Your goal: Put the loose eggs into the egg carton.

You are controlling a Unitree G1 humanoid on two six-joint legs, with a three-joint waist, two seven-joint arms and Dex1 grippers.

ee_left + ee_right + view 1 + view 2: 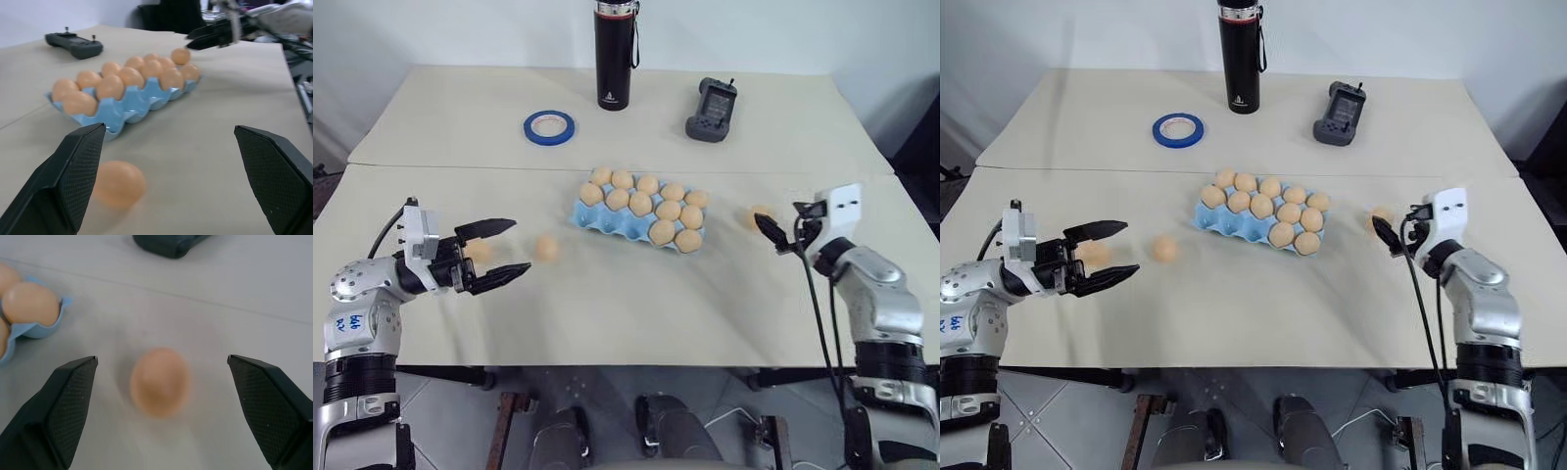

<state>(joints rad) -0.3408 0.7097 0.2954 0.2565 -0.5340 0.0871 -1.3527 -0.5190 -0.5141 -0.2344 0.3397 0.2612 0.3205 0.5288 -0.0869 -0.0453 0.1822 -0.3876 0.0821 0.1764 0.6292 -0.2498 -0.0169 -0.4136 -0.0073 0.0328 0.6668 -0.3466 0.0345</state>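
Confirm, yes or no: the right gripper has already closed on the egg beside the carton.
No. In the right wrist view the right gripper stands wide open, with the loose egg lying on the table between its fingers, untouched.

Plain tan-orange oval eggs [546, 248]; light blue moulded egg tray [607, 221]; blue tape ring [549, 126] with white inside; glossy black cylindrical flask [613, 61]; dark grey handheld controller [712, 110]; pale beige tabletop [636, 313]; black-fingered grippers [492, 253].

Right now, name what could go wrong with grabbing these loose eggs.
1. The right end effector stands open around an egg lying free on the table; a nudge could roll it away.
2. The egg beside the left end effector sits off centre; closing might push it.
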